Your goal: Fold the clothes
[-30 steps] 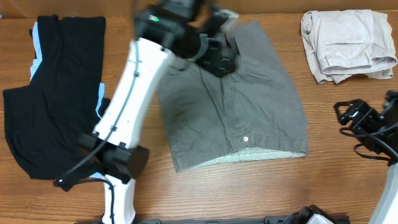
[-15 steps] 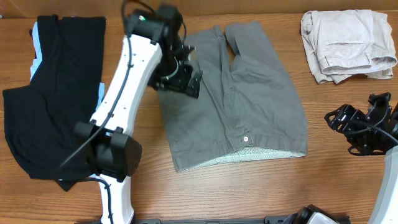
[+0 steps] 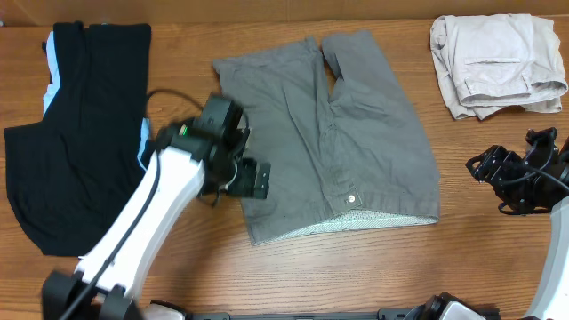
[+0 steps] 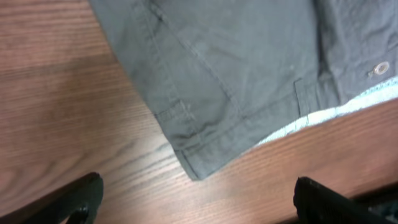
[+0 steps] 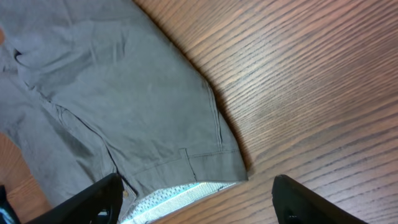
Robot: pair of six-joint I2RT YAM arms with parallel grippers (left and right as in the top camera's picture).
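Note:
The grey shorts [image 3: 347, 151] lie flat in the middle of the table, waistband toward the near edge with pale lining [image 3: 373, 222] showing and a button [image 3: 351, 198]. My left gripper [image 3: 253, 178] is open and empty, hovering at the shorts' left edge near the waistband corner [image 4: 196, 171]. My right gripper [image 3: 498, 173] is open and empty, over bare wood to the right of the shorts. The right waistband corner [image 5: 239, 171] and lining show in the right wrist view.
A black garment with light-blue stripes [image 3: 80, 133] lies at the left. Folded beige shorts [image 3: 493, 62] lie at the back right. Wooden table [image 3: 356, 276] all round.
My left arm has pulled back from the far top of the shorts to their left edge near the waistband. The shorts' left leg now lies uncovered and flat. The right gripper barely moved.

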